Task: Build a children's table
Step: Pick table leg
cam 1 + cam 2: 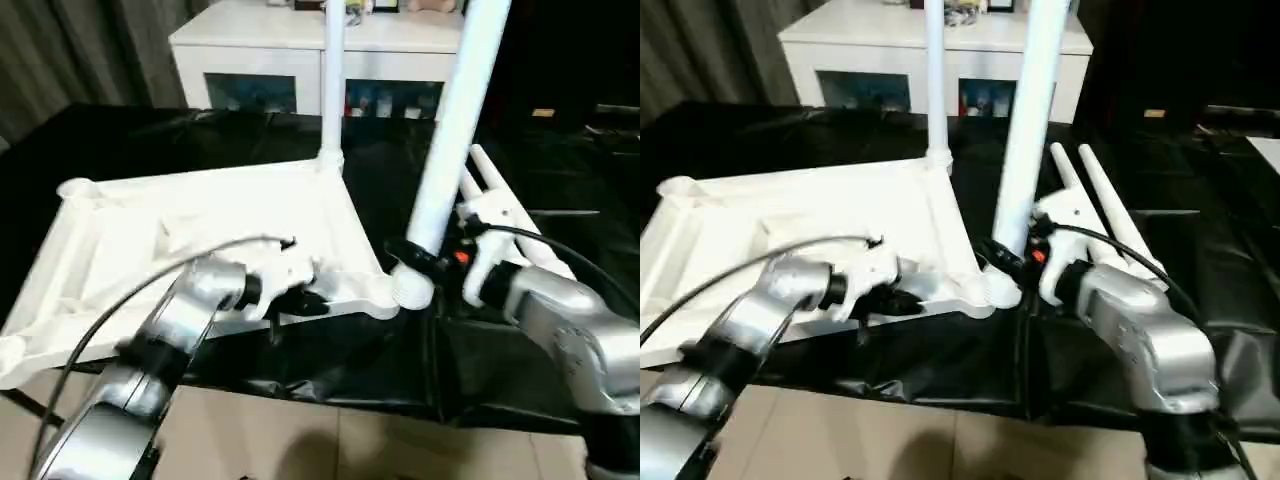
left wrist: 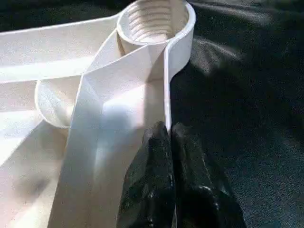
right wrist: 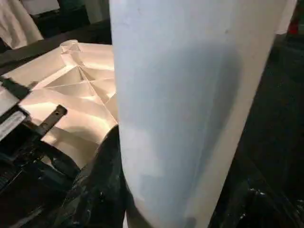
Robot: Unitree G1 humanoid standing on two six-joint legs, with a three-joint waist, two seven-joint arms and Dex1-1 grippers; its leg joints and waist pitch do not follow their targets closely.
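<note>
The white table top lies ribbed side up on the black cloth. One leg stands upright in its far corner socket. My left gripper is shut on the thin rim wall of the near edge, just short of an empty threaded socket. A second leg stands slightly tilted, held low down by my right gripper, whose fingers are closed around it. Its lower end sits right at the near right corner; whether it is in the socket I cannot tell. Two more legs lie on the cloth beyond my right arm.
A white cabinet with glass doors stands behind the table. Black cloth covers the work surface and hangs over its front edge. Tiled floor shows below. A cable loops over my left forearm.
</note>
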